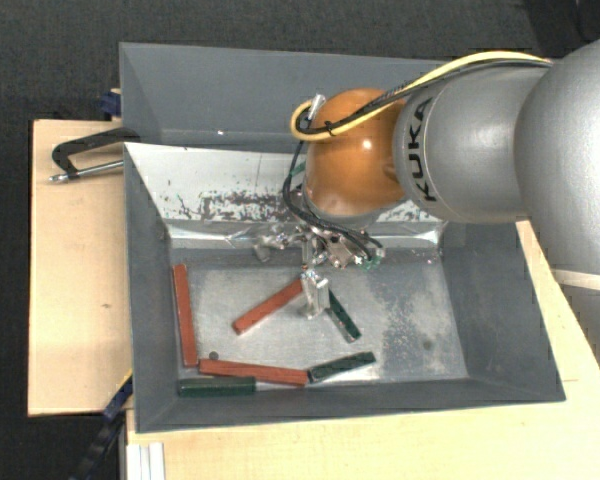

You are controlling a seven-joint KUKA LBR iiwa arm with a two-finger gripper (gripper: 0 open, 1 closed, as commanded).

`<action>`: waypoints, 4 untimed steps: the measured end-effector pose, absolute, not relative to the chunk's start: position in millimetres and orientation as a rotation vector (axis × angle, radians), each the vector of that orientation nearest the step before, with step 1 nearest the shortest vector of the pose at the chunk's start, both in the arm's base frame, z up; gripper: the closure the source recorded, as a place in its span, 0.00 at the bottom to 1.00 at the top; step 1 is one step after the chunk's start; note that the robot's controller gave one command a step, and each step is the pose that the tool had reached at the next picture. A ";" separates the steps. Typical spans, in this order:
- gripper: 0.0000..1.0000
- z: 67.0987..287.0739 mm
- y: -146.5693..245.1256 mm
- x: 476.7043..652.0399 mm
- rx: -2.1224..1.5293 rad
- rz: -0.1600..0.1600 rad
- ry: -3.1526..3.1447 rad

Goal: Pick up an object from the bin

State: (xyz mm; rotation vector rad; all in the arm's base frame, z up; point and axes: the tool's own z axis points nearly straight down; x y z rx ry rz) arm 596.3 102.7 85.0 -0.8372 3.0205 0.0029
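A grey metal bin [500, 298] is seen from above, with a few thin sticks lying on its floor. Nearest the camera, by the bin's lower wall, a dark green stick [216, 388] lies flat at the lower left. Just above it a red-brown stick [252, 372] lies almost level. By that stick's right end a second dark green stick [340, 368] tilts slightly upward to the right. A long red-brown stick [182, 313] runs up the left wall, its lower end close to the left end of the level one.

In the middle of the floor an orange-red stick [265, 310] lies on a slant, from lower left to upper right. The gripper [315, 296] is down low at this stick's upper right end. A short dark green stick [342, 320] slants away just to its right. Whether the gripper is open or closed cannot be told, nor whether it grips either stick.

Farther back, above the gripper, are the robot's rounded orange cover [345, 168] and a yellow cable [460, 66]. The thick silver arm [520, 138] enters from the upper right of the frame.
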 end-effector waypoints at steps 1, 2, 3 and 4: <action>0.00 85.0 102.7 596.2 -0.837 0.003 3.021; 1.00 71.2 96.5 594.8 -1.100 0.002 2.940; 1.00 71.2 96.5 594.8 -1.100 0.002 2.940; 1.00 118.5 88.7 585.0 -1.064 0.004 2.955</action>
